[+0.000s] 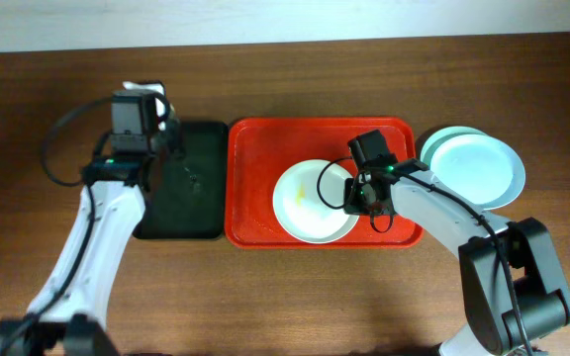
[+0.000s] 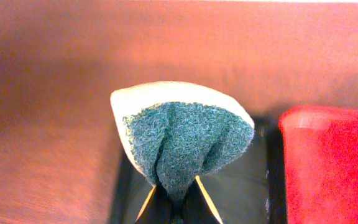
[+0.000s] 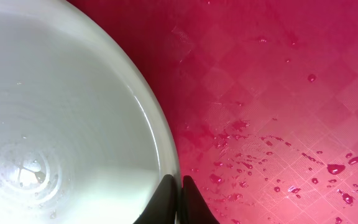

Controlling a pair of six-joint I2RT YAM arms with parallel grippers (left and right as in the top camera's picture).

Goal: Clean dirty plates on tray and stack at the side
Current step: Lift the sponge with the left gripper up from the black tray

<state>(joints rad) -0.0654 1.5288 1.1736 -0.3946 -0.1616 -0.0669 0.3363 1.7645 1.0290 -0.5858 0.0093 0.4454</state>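
One white plate [image 3: 61, 118] is in your right gripper [image 3: 179, 193]. The two fingertips are pinched tight across its rim at the edge nearest the right arm, one tip on the plate side and one on the tray side. Treat that plate as stiff and smooth: it will not flex, so all the holding comes from that narrow bite on the lip. A few water beads show in its bowl, so judge it slippery, and expect it to tilt about the pinch if you lift fast. You cannot tell whether it is light plastic or breakable ceramic, so move it as if it could chip. A faint yellow smear [image 1: 303, 192] shows near its middle, so it probably needs wiping before it goes to the side. The plate lies flat near the middle of the tray [image 3: 278, 93], whose floor is dotted with droplets, which is another reason it could skate. Just beyond the tray's right edge, two blue plates [image 1: 475, 164] sit stacked on the table [image 1: 285, 297], one slightly offset on the other. Farthest off, across the tray, your left gripper [image 2: 175, 198] is clamped on a sponge [image 2: 182, 140], folded green side out above the black tray [image 1: 181, 203]. The sponge is soft and will squash, so press gently.
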